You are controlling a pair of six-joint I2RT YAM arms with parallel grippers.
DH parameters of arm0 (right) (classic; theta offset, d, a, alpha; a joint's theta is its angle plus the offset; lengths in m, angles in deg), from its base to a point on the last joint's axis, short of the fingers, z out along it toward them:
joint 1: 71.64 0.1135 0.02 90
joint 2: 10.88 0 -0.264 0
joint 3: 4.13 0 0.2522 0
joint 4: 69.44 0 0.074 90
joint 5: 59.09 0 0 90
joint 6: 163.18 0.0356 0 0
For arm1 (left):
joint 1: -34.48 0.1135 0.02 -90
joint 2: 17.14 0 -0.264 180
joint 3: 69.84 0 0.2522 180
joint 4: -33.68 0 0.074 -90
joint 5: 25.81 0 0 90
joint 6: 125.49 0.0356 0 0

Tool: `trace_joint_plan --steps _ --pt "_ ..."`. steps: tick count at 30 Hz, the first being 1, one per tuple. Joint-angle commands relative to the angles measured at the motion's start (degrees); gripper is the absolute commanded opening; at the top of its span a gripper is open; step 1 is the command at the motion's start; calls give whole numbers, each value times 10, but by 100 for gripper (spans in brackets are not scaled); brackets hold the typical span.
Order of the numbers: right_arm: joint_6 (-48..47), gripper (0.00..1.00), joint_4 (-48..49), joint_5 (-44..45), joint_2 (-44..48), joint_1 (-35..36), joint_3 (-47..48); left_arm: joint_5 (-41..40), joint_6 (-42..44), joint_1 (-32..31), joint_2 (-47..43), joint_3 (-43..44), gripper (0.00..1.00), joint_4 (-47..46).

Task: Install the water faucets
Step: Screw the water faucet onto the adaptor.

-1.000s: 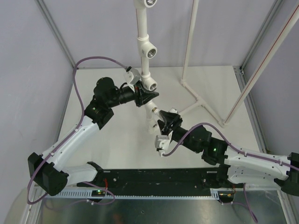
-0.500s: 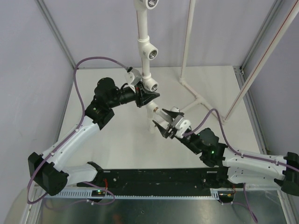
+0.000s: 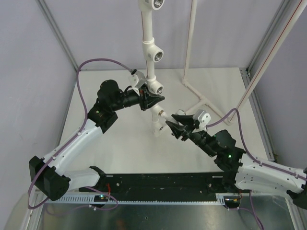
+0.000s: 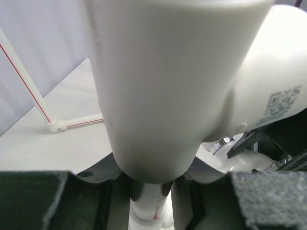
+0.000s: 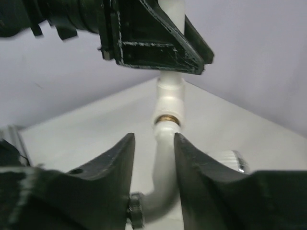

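Tabletop (image 4: 48, 148) only partly hidden by pipe (image 4: 163, 86) clamped in left gripper (image 4: 151, 201).

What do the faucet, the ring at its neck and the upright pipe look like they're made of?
Faucet: smooth white plastic by its look, softly glossy. Ring: yellowish and shiny, likely brass, though the view is blurred. Pipe: apparently the same opaque white plastic, with a thin red line along it.

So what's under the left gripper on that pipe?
Below the left gripper, a water faucet meets the white pipe at a brass thread, flanked by the fingers of the right gripper. Those fingers partly hide the faucet's lower end.
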Motion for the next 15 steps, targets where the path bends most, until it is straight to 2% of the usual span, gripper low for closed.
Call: trace_joint_plan --steps 1,4,7,10,15 --pt "-117 49 -146 6 70 -4 42 51 -64 -8 -4 -9 0 33" --pt "-153 56 -192 37 119 -4 52 52 -64 -8 -4 -9 0 33" --pt "-71 58 -225 109 163 -6 70 51 -64 -8 -4 -9 0 33" --pt "138 60 -267 165 207 -10 74 51 -64 -8 -4 -9 0 33" --pt "496 62 -349 159 213 -14 61 51 -65 -8 -1 -8 0 33"
